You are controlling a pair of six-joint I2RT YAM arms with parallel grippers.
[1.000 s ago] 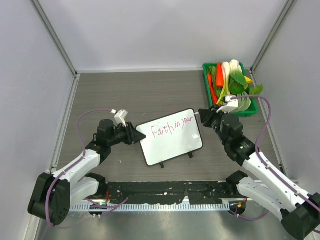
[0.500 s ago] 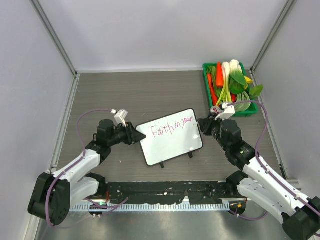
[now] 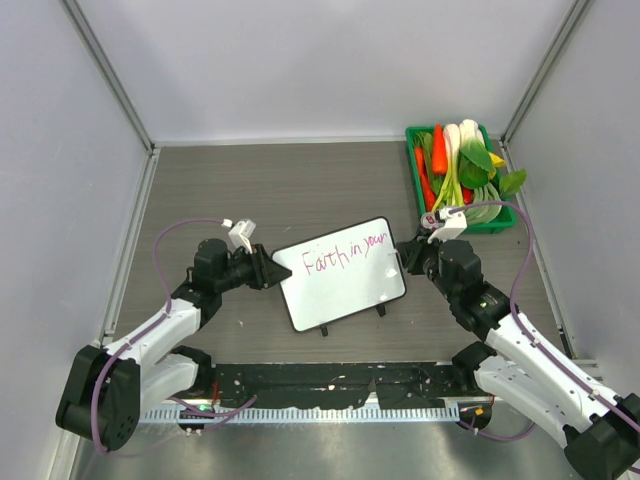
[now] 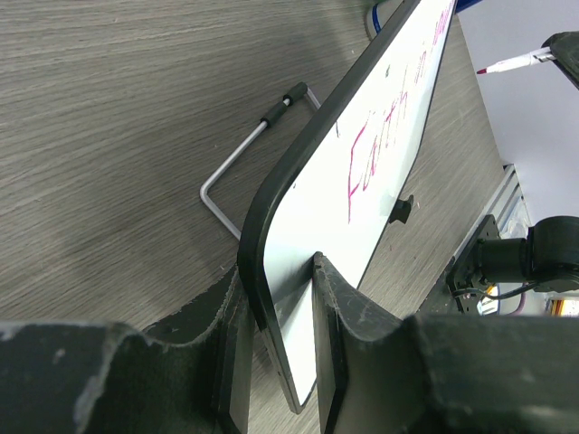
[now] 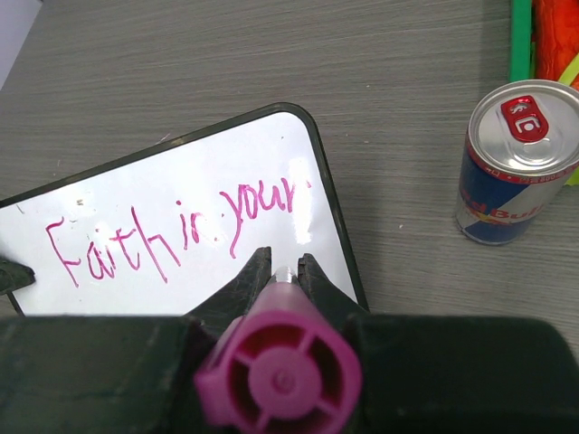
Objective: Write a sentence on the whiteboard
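— Where is the whiteboard [image 3: 340, 272]?

— On the wooden table [image 3: 280, 190], near its front middle, between the two arms. It stands tilted on a wire stand [image 4: 240, 167], turned a little askew.

— And the sentence [image 5: 172, 231]?

— Pink marker writing in one line along the upper part of the board, reading "Faith in your".

— What holds the board?

— The left gripper [image 4: 280, 298] is clamped on the board's left edge, one finger on the white face and one behind it.

— The other side?

— The right gripper [image 5: 285, 271] is closed around a pink marker [image 5: 279, 375]. Its tip points at the board just below the word "your". Whether the tip touches the surface cannot be told.

— Anything else nearby?

— A drink can [image 5: 516, 163] stands upright just beside the board's right edge. Behind it, at the table's far right corner, a green tray [image 3: 411, 148] holds vegetables.
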